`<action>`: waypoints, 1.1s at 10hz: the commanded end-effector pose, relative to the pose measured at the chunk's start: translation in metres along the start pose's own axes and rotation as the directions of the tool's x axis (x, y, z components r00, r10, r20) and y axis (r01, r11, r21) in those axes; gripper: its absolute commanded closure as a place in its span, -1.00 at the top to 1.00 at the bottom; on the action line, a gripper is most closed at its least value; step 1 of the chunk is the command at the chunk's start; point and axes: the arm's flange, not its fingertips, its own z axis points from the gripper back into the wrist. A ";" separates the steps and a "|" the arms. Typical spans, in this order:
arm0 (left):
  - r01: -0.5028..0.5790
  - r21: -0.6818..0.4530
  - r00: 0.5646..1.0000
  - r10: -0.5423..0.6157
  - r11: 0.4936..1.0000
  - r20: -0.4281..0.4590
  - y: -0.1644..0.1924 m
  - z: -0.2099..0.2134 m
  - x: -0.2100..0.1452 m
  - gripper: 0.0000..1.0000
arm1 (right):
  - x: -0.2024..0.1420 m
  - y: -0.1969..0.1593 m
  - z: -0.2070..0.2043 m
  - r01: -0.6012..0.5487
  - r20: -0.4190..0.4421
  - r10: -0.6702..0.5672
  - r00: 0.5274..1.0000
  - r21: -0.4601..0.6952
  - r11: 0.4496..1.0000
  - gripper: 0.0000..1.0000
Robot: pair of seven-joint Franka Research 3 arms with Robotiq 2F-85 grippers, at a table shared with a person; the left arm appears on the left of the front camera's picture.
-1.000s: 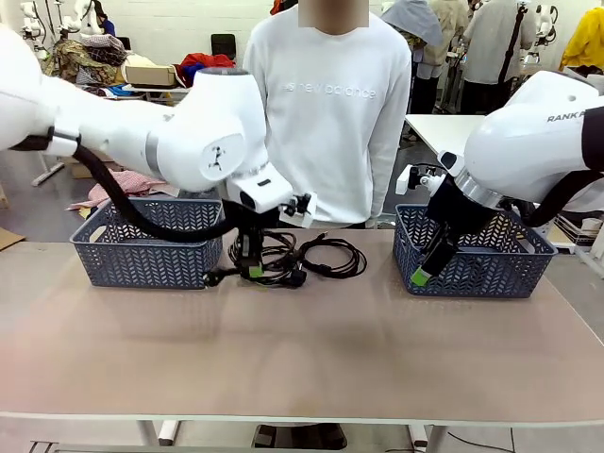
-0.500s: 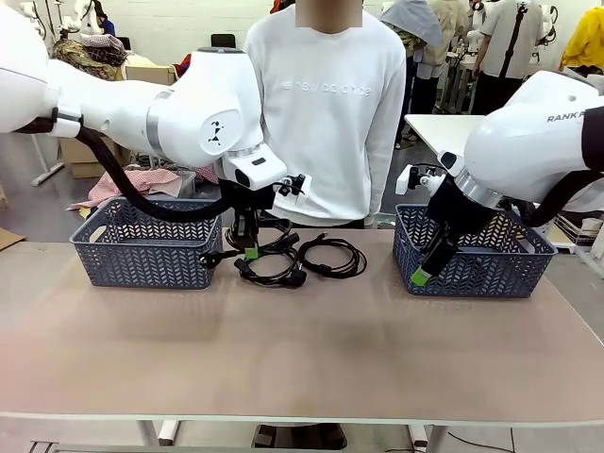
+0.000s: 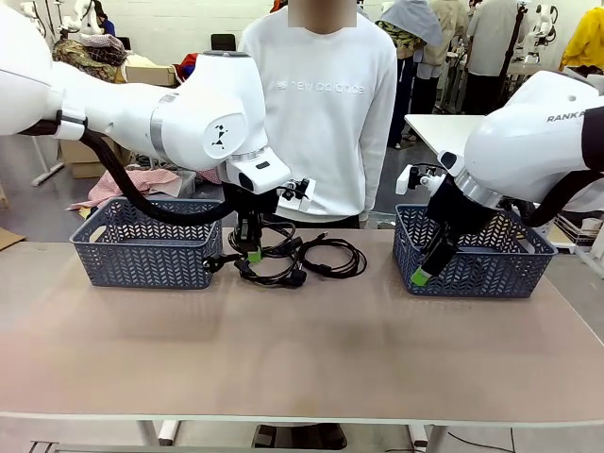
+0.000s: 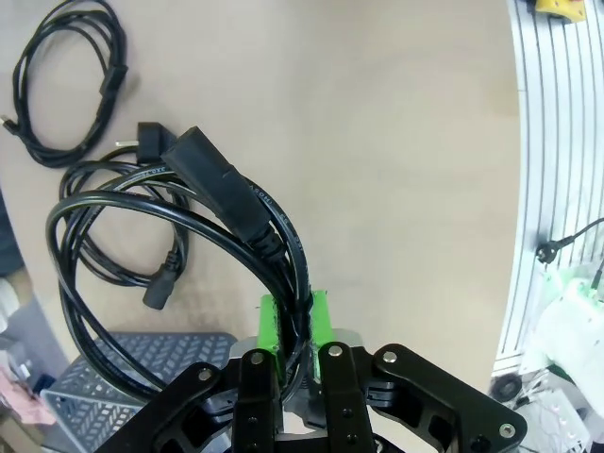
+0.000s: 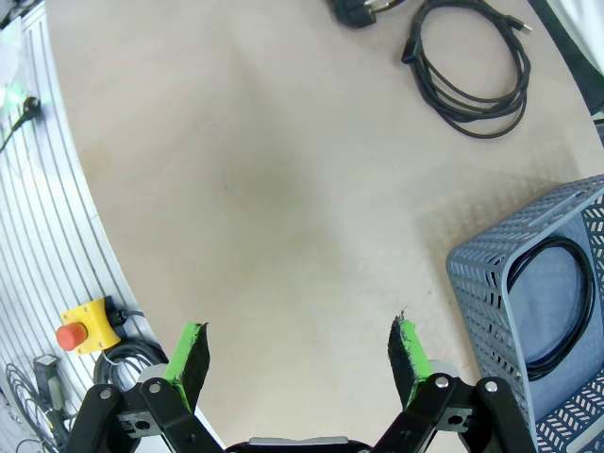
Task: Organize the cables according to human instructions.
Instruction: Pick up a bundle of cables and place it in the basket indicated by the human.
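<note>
Risen slightly, the left hand (image 4: pixel 297 323) pinched a thin black coiled cord (image 4: pixel 247 209) beside the dark lattice basket (image 3: pixel 142 260), likely bound for it; right hand (image 5: pixel 297 351) hung spread.

Foreground is being spanned by a tan table top (image 3: pixel 302 349); its ribbed metal edge rail (image 4: pixel 557 142) is being caught in the left wrist view. Back is being closed off by a white wall (image 3: pixel 179 24). Grey floor (image 3: pixel 24 203) is being littered with a checked cloth (image 3: pixel 137 181) and cardboard (image 3: pixel 8 238). A white table (image 3: pixel 436 127) is being shown behind, right. Everything is being lit evenly.
</note>
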 end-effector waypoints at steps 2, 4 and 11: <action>0.042 0.039 0.999 -0.041 0.998 -0.026 0.012 0.017 -0.025 -0.70 | 0.002 -0.001 0.002 0.001 0.003 -0.001 1.000 -0.005 1.000 1.00; 0.080 0.039 0.996 -0.078 0.996 -0.043 0.025 0.034 -0.055 -0.70 | 0.002 -0.001 0.002 0.001 0.003 -0.001 1.000 -0.005 1.000 1.00; 0.110 0.069 0.993 -0.107 0.991 -0.048 0.073 0.045 -0.166 -0.70 | 0.002 -0.001 0.002 0.001 0.003 -0.001 1.000 -0.005 1.000 1.00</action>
